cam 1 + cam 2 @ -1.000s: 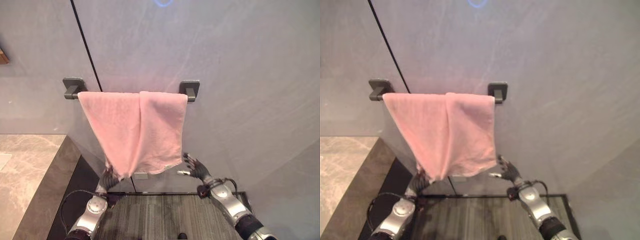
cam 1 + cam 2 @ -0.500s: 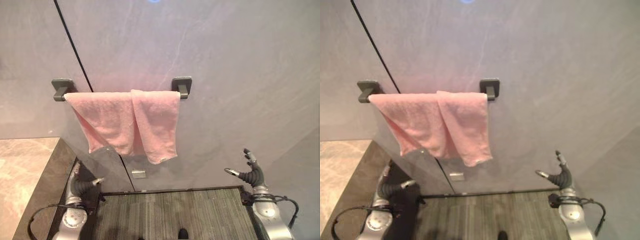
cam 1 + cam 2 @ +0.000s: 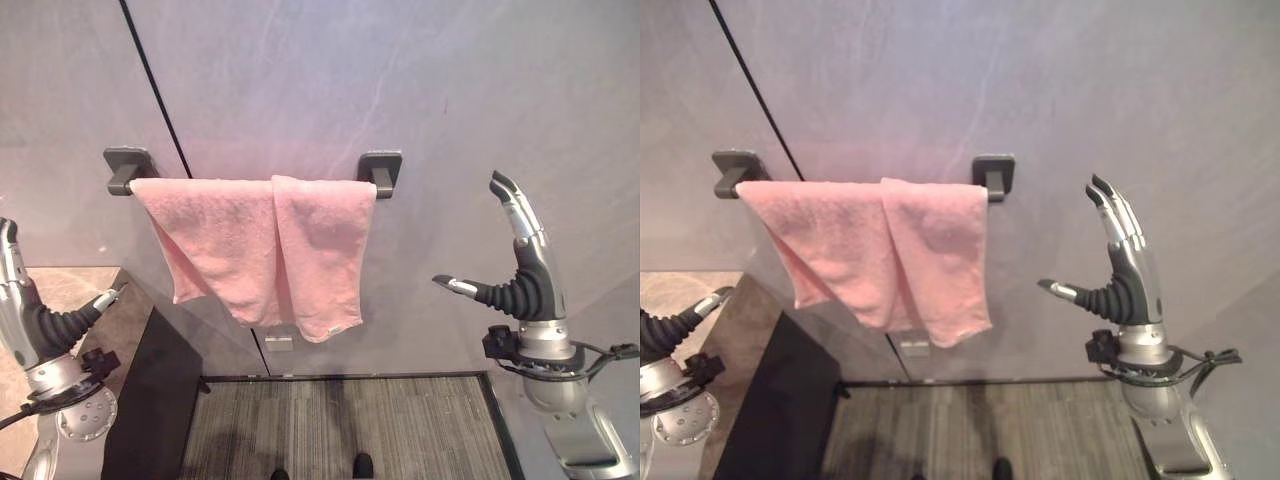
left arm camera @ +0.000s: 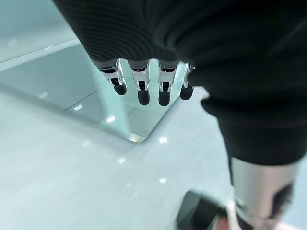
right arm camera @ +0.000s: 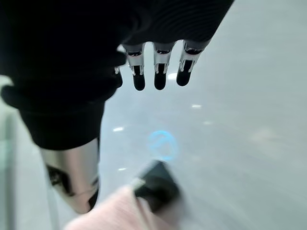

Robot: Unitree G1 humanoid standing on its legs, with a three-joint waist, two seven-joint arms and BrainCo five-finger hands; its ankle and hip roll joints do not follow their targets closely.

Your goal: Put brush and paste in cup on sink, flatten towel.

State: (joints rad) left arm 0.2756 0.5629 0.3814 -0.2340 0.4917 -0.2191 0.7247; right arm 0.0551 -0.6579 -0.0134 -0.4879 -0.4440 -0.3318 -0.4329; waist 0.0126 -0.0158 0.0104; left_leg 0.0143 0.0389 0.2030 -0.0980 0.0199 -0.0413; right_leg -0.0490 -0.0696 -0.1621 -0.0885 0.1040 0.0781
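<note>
towel (image 3: 262, 248): pink, draped over a wall rail between two dark brackets (image 3: 380, 171). Not flat. Left part hangs spread but slanted; right part is doubled over, a fold running down the middle, low corner near the right bracket's side.
rail bracket, left (image 3: 125, 168): towel edge touches it.
right hand (image 3: 523, 278): raised upright to the right of the towel, well apart from it. Fingers straight and pointing up, thumb stuck out toward the towel. Holds nothing. Wrist view agrees: fingers (image 5: 159, 72) extended in a row, bare wall past them, a bit of pink towel and a bracket beyond.
left hand (image 3: 40, 325): raised at the left edge, below and left of the towel, apart from it. Thumb extended toward the towel, fingers straight in its wrist view (image 4: 139, 81), nothing in them.
counter (image 3: 70, 290): tan marble top at lower left, dark side panel (image 3: 150, 400) beside it.
floor (image 3: 350, 425): grey striped mat under the towel.
brush, paste, cup: can't tell where.
</note>
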